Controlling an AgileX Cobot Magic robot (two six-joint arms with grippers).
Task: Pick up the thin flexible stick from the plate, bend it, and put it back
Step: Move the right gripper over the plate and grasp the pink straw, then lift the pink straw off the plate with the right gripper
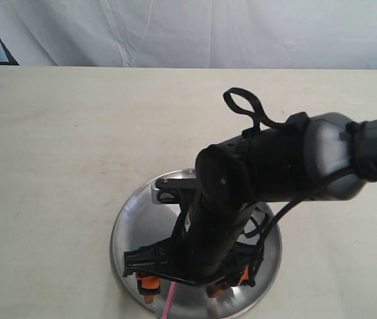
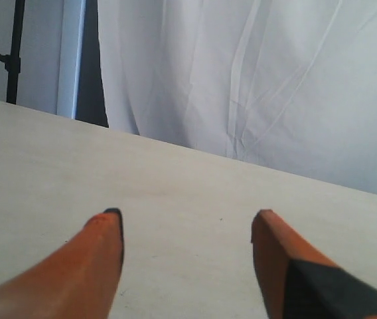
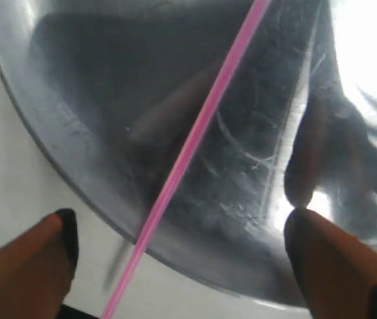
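Right claw [image 3: 180, 222] is hovering spread over the plate [image 3: 62, 133], the stick [image 3: 202, 126] lying untouched between its fingers, crossing the rim; left claw [image 2: 187, 216] is hanging spread above the table [image 2: 175, 179].

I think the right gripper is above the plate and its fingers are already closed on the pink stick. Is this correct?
Not quite. The right gripper is above the plate, but its fingers are open; the pink stick lies between them, ungripped. The right wrist view shows it.
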